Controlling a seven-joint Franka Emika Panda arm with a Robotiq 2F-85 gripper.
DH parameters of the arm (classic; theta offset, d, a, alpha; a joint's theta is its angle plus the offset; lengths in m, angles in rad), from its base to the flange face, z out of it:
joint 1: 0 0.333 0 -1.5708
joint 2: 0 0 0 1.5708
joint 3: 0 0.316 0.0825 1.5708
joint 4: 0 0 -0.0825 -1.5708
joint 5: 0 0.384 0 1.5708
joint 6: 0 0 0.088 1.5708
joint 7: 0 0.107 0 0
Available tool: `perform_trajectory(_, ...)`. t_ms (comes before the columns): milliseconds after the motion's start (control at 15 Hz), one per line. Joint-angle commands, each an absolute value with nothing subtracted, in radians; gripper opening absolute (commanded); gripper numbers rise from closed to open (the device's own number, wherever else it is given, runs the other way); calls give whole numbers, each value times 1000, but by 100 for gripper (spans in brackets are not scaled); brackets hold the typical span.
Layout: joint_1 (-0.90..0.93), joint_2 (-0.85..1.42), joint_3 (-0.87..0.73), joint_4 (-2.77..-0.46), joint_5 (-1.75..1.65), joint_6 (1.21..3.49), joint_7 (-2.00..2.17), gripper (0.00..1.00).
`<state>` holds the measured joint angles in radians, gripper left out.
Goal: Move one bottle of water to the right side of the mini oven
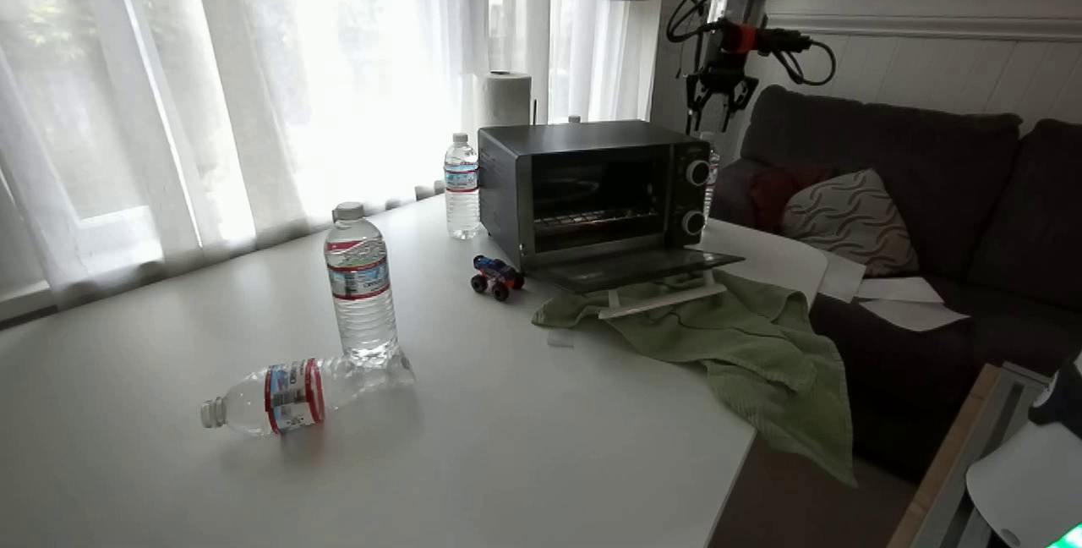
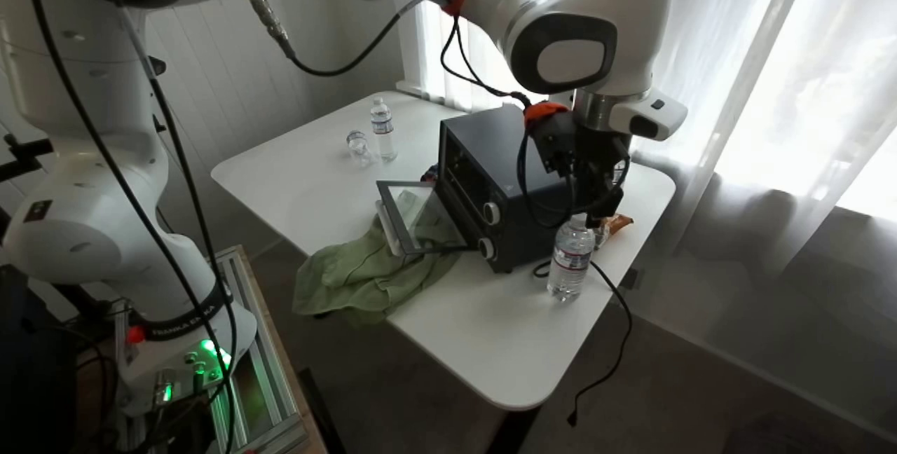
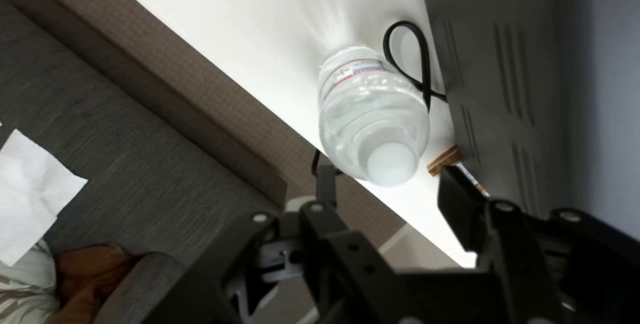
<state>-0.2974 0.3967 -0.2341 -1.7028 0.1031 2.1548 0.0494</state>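
Note:
A clear water bottle (image 2: 568,263) with a white cap and a bluish-white, thin red-edged label stands upright on the table beside the mini oven's control-panel side. It also shows in the wrist view (image 3: 372,104); in an exterior view the oven partly hides it (image 1: 712,180). The dark mini oven (image 1: 592,138) has its glass door folded down; it also shows in an exterior view (image 2: 515,153) and the wrist view (image 3: 492,89). My gripper (image 3: 389,181) is open and empty just above the bottle's cap, fingers apart. It also shows in both exterior views (image 1: 708,118) (image 2: 601,212).
Another upright bottle (image 1: 461,193) stands at the oven's opposite side. An upright bottle (image 1: 359,286) and a lying bottle (image 1: 292,396) are farther along the table. A toy truck (image 1: 497,277), green towel (image 1: 761,345), black cord (image 2: 624,342) and orange wrapper (image 3: 444,160) lie near the oven.

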Motion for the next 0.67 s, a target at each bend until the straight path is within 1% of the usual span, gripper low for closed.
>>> perform_trajectory(0, -305, 331, -224, -1721, 114, 2109, 22, 89)
perform_trajectory(67, -306, 302, -218, -1735, 121, 2085, 0, 95)
perform_trajectory(133, -298, 262, -217, -1765, 108, 2077, -21, 99)
perform_trajectory(200, -292, 223, -212, -1789, 103, 2048, -49, 100)
perform_trajectory(600, -213, -59, -188, -1959, 12, 1941, -107, 100)
